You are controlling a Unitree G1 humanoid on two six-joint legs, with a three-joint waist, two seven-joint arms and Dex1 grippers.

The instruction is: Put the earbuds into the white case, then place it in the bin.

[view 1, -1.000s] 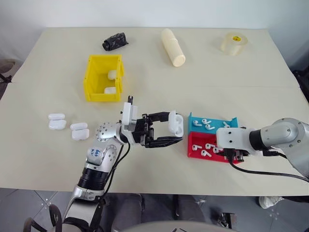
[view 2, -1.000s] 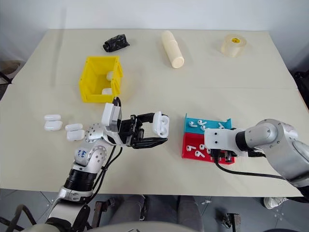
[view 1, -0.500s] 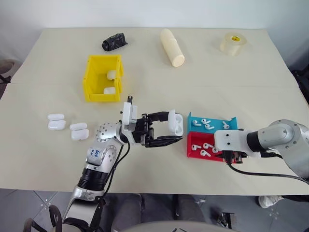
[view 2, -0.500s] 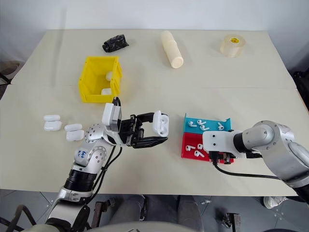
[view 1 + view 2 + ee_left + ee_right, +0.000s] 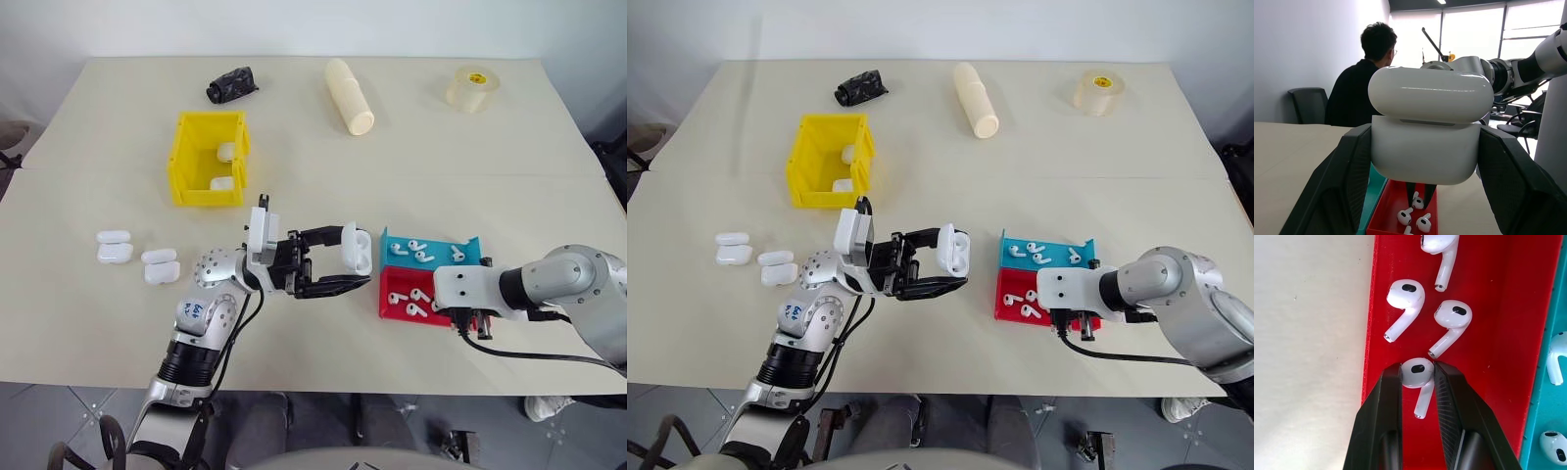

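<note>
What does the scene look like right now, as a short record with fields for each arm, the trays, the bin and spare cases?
left gripper: shut on the white case, lid open, held above the table
right gripper: fingers closed on an earbud in the red tray
blue tray: holds several earbuds, beside the red tray
bin: two cases inside
spare cases: two on the table, left of the left arm

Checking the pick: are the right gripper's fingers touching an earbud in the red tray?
Touching. The right wrist view shows both fingers pressed against the head of one earbud in the red tray.
</note>
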